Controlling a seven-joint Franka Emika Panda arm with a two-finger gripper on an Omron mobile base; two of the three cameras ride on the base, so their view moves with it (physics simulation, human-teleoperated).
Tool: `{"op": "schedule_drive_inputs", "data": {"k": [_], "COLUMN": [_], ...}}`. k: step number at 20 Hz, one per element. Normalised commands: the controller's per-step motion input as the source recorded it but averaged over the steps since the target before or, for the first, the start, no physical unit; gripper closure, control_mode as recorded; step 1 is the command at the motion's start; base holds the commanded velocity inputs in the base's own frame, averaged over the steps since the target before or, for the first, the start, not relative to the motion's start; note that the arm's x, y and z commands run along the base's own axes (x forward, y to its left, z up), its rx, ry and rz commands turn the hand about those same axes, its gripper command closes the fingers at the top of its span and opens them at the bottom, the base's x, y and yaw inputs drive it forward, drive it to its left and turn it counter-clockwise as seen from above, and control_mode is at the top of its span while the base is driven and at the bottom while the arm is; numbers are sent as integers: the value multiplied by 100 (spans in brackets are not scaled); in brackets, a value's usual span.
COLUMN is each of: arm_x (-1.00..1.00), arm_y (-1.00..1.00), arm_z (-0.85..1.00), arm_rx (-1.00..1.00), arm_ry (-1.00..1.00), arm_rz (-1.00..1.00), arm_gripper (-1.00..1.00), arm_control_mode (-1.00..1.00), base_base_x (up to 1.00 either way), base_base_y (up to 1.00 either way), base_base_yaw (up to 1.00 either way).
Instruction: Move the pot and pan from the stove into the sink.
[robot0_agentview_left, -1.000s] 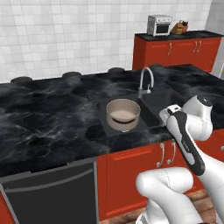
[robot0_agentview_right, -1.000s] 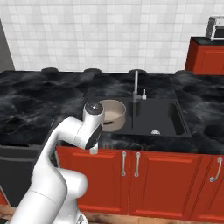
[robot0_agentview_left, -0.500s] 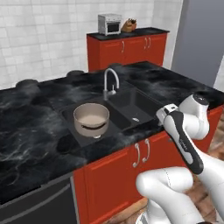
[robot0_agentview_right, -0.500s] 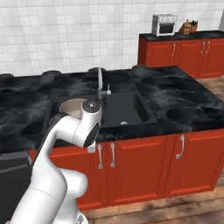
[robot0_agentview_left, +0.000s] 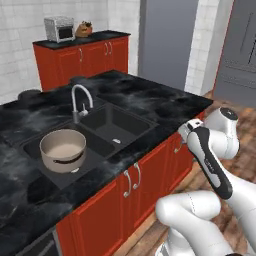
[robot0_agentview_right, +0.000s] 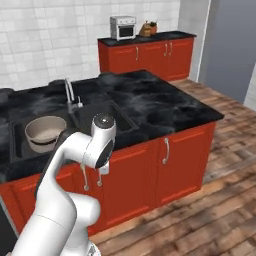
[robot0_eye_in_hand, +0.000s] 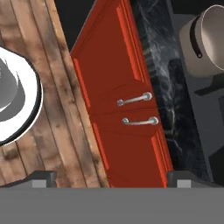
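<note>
Pot (robot0_agentview_left: 62, 149) sits in the sink's (robot0_agentview_left: 131, 131) left basin; pan remains. Gripper (robot0_eye_in_hand: 109, 178) empty, fingers apart, over red cabinet doors (robot0_eye_in_hand: 127, 109). Drive toward the stove, keeping the arm tucked.

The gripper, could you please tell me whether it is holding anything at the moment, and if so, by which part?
Nothing is held. The gripper is open over the red cabinet doors, while the pot sits in the sink.

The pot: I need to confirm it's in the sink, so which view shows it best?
The left base view: the pot sits whole and near in the sink's left basin. The right base view shows it smaller, beside the arm; the hand view cuts it off at a corner.
</note>
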Motion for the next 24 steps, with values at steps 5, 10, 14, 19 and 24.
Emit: {"op": "schedule_drive_inputs", "data": {"k": [5, 10, 14, 19, 24], "arm_x": [0, 0, 0, 0, 0], "arm_y": [0, 0, 0, 0, 0], "arm_z": [0, 0, 0, 0, 0], "arm_rx": [0, 0, 0, 0, 0], "arm_ry": [0, 0, 0, 0, 0], "arm_rz": [0, 0, 0, 0, 0], "arm_gripper": [-100, -100, -100, -100, -100], "arm_control_mode": [100, 100, 100, 100, 100], "base_base_x": [4, 4, 5, 5, 7], "base_base_y": [-13, -13, -12, -14, -17], "base_base_yaw": [-49, -49, -49, -48, -47]}}
